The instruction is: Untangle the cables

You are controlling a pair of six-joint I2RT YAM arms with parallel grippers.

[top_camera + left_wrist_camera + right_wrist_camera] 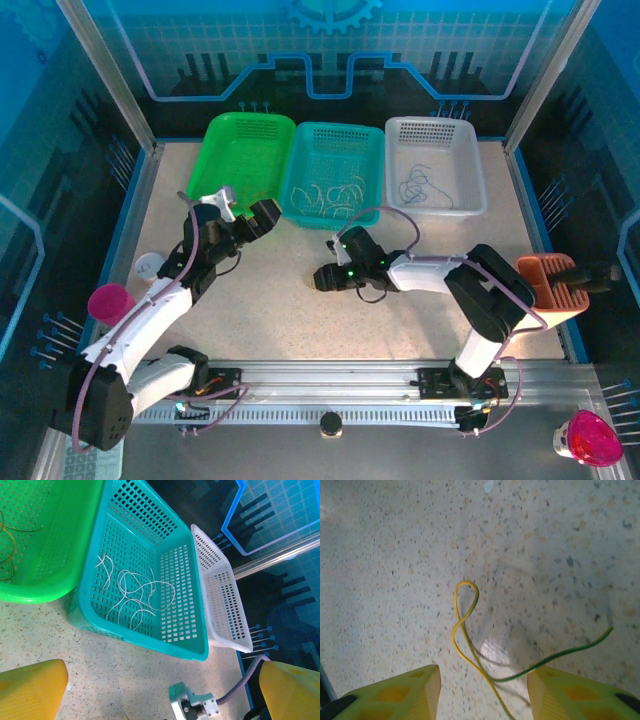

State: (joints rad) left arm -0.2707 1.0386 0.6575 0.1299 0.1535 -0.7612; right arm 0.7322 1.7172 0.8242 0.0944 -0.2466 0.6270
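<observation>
Loose cable: a yellow-and-green wire (461,620), looped once over itself, lies on the speckled tabletop (395,555). Its yellow and green stretches meet near the lower edge of the right wrist view.
Right gripper (484,677): low over the table, fingers apart. The wire runs into the gap, and is not pinched.
Cables in baskets: whitish wires (135,595) in the teal basket (180,580), dark blue wires (425,188) in the white basket (470,150), yellow-tan wires (7,555) in the green basket (245,135).
Left gripper (164,670): spread wide in front of the teal basket, holding nothing.
</observation>
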